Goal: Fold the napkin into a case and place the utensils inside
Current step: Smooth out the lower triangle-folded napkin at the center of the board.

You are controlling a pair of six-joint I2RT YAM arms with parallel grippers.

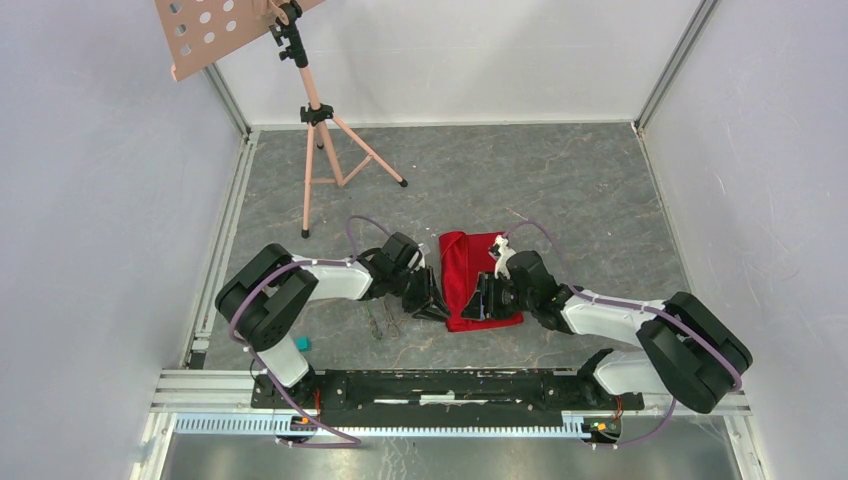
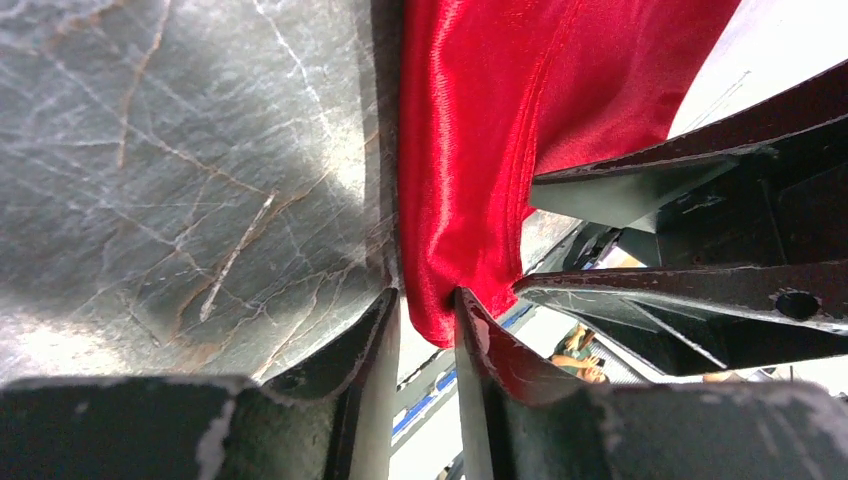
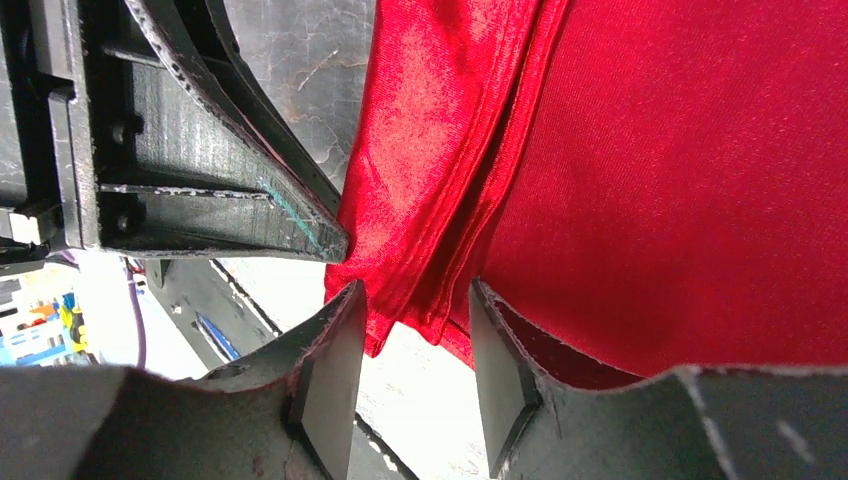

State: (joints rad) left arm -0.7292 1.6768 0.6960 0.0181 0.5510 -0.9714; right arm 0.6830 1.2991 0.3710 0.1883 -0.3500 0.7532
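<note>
The red napkin (image 1: 478, 270) lies folded into a rough square mid-table between both arms. My left gripper (image 1: 437, 303) sits at its near left corner. In the left wrist view the jaws (image 2: 428, 305) stand narrowly apart around the cloth corner (image 2: 470, 150), which touches one finger (image 2: 478, 330), with a sliver of light on the other side. My right gripper (image 1: 487, 297) is at the same near edge. Its jaws (image 3: 415, 295) are open, and the folded napkin edge (image 3: 430, 180) hangs loose between them. The utensils (image 1: 380, 320), thin dark pieces, lie on the table left of the napkin.
A pink music stand on a tripod (image 1: 322, 150) stands at the back left. A small teal block (image 1: 302, 343) lies near the left arm's base. A metal rail (image 1: 450, 385) runs along the near edge. White walls close in the left, right and back sides.
</note>
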